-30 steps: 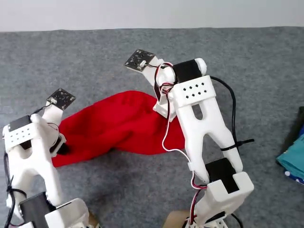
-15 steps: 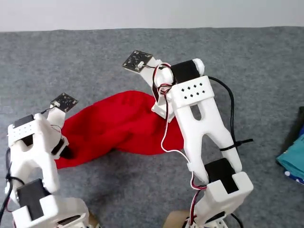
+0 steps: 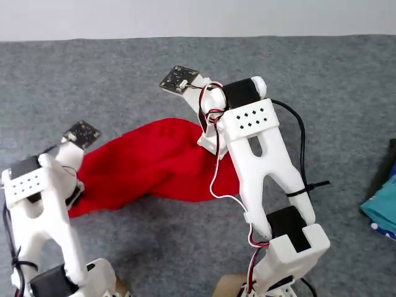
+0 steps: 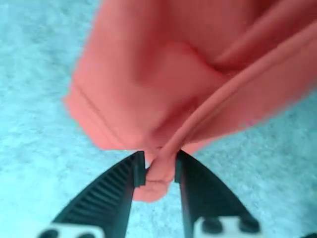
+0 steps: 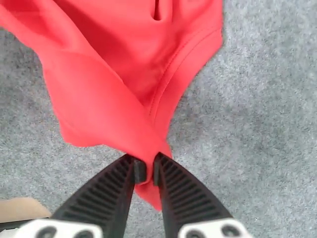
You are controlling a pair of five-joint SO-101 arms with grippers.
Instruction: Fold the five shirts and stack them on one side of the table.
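We see the left gripper [image 4: 159,171] closing on the red shirt and the right gripper [image 5: 146,171] pinching it between narrow jaws.

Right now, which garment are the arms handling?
The red shirt, pinched by the right end effector, with the left end effector closing on it; the teal garment lies apart, untouched.

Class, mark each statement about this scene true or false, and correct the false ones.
1. The left gripper is closing on the red shirt. True.
2. The right gripper is open, clear of the shirt. False: it is shut on a fold of the shirt.
3. The shirt lies neatly folded. False: it is bunched, strung between both grippers.
4. A teal cloth lies on the right gripper's side, apart from the shirt. True.
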